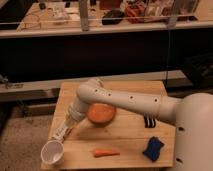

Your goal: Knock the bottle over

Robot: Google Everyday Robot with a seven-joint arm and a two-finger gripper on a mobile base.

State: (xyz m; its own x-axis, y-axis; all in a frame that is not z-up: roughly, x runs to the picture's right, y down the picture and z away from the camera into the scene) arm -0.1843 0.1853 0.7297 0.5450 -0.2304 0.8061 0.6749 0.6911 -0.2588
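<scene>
The gripper (62,132) hangs low over the table (127,135) near the cup (52,151), open or closed I cannot tell, and no bottle shows, so the knock seems undone

We see warm, dim light overall, amber cast on wooden table (135,145). Brightest zone at top: far counter (60,15) lit from above. Dark band beneath it near black, detail lost to us. White arm (125,100) catches light along upper side; soft shadow under it falls on orange bowl (101,114) and table. End effector (61,132) low at table's left edge, pale against shaded wood. White cup (52,151) shows bright rim. Floor at left grey, dull.
</scene>
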